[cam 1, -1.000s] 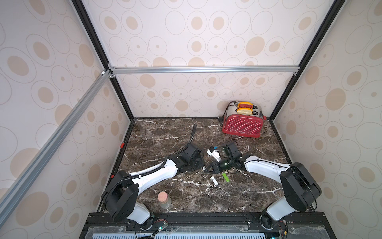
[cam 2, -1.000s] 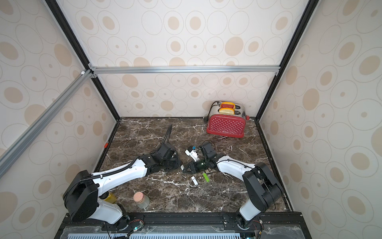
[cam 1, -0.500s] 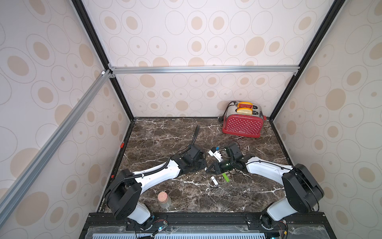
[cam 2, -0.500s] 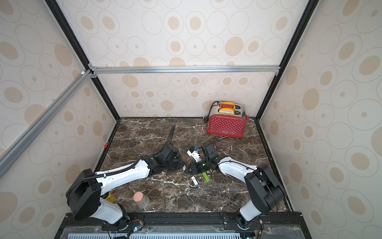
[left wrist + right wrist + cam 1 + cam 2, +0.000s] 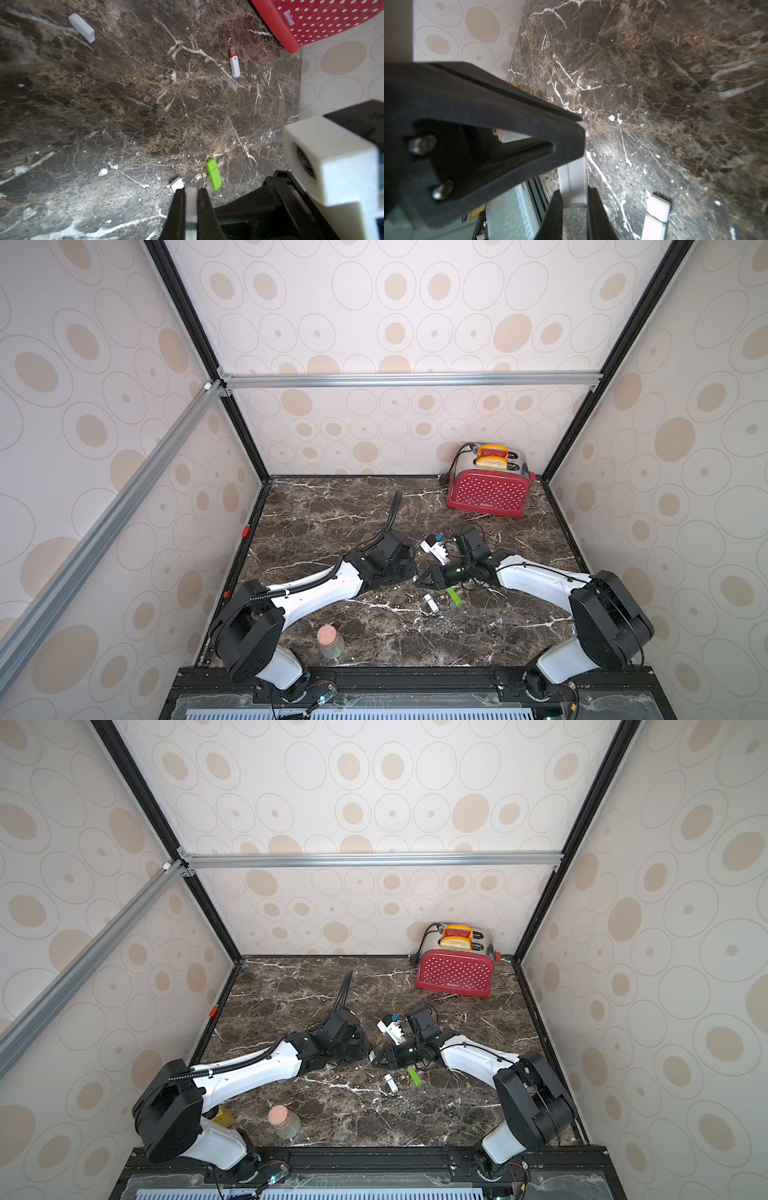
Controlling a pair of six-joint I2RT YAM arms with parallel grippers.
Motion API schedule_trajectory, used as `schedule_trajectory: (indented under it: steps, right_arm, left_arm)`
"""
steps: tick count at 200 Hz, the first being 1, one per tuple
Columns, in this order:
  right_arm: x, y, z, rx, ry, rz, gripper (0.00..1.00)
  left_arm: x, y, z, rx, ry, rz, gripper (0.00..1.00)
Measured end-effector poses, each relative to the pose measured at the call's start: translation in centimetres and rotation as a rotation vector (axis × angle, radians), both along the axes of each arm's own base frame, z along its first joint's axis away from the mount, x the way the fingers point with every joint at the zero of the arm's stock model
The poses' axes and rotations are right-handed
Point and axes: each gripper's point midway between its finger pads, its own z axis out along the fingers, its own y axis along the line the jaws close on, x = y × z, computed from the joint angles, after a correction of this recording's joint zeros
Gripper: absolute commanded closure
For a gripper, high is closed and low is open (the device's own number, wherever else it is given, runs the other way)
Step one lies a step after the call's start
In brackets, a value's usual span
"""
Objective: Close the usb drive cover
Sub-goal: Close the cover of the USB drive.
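Note:
Both grippers meet mid-table, each shut on a white part of the usb drive. In both top views the left gripper (image 5: 412,573) (image 5: 369,1052) touches the right gripper (image 5: 418,580) (image 5: 374,1060) tip to tip, hiding the parts. The left wrist view has the left gripper (image 5: 191,192) clamped on a thin white slab (image 5: 191,204). The right wrist view has the right gripper (image 5: 574,196) clamped on a white bar (image 5: 574,180) that runs up under the left gripper's black finger (image 5: 529,124). I cannot tell which part is the cover or whether they are joined.
A green drive (image 5: 454,596) (image 5: 213,174) and a white drive (image 5: 431,604) (image 5: 656,216) lie just in front of the grippers. A white-and-red drive (image 5: 234,62) and a loose white cap (image 5: 82,27) lie farther off. A red toaster (image 5: 488,489) stands back right, a corked bottle (image 5: 329,641) front left.
The left gripper has moved slightly right, along with the right gripper, and their tips still meet. Both stay shut on their white parts.

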Motion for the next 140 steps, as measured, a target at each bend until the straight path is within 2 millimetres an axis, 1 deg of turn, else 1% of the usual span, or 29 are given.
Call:
schedule_trajectory:
  steps: [6, 13, 31, 34, 46, 77, 95, 110, 121, 140]
  right_arm:
    - [0.0, 0.0, 0.0, 0.0, -0.002, 0.002, 1.0]
    - [0.0, -0.1, 0.1, 0.0, -0.003, 0.002, 1.0]
    - [0.0, -0.1, 0.1, -0.001, -0.005, 0.003, 1.0]
    - [0.0, -0.1, 0.1, 0.0, -0.008, 0.002, 1.0]
    - [1.0, -0.1, 0.4, 0.004, -0.045, -0.019, 1.0]
    - [2.0, -1.0, -0.1, -0.029, -0.055, -0.066, 1.0]
    - [3.5, -0.7, 1.2, 0.01, -0.126, -0.09, 1.0]
    - [4.2, -0.3, 2.4, 0.043, -0.174, -0.096, 1.0]
    - [4.5, -0.2, 3.0, 0.06, -0.197, -0.097, 1.0]
    - [4.7, 0.0, 3.5, 0.075, -0.218, -0.099, 1.0]
  left_arm:
    - [0.0, 0.0, 0.0, -0.002, 0.0, -0.001, 0.9]
    - [0.0, 0.0, 0.0, -0.002, 0.001, -0.002, 0.87]
    - [-0.2, -0.2, 0.0, -0.005, 0.004, -0.008, 0.86]
    - [-0.3, -0.2, 0.0, -0.005, 0.006, -0.011, 0.84]
    - [-1.4, -0.7, -0.4, -0.008, 0.035, -0.043, 0.82]
    - [-1.9, -0.9, -0.5, -0.012, 0.052, -0.06, 0.82]
    - [-4.3, -1.7, -1.0, -0.017, 0.112, -0.132, 0.82]
    - [-5.8, -2.2, -1.3, -0.014, 0.15, -0.178, 0.82]
    - [-6.5, -2.2, -1.5, -0.008, 0.168, -0.195, 0.81]
    - [-6.9, -1.7, -1.7, 0.013, 0.185, -0.201, 0.8]
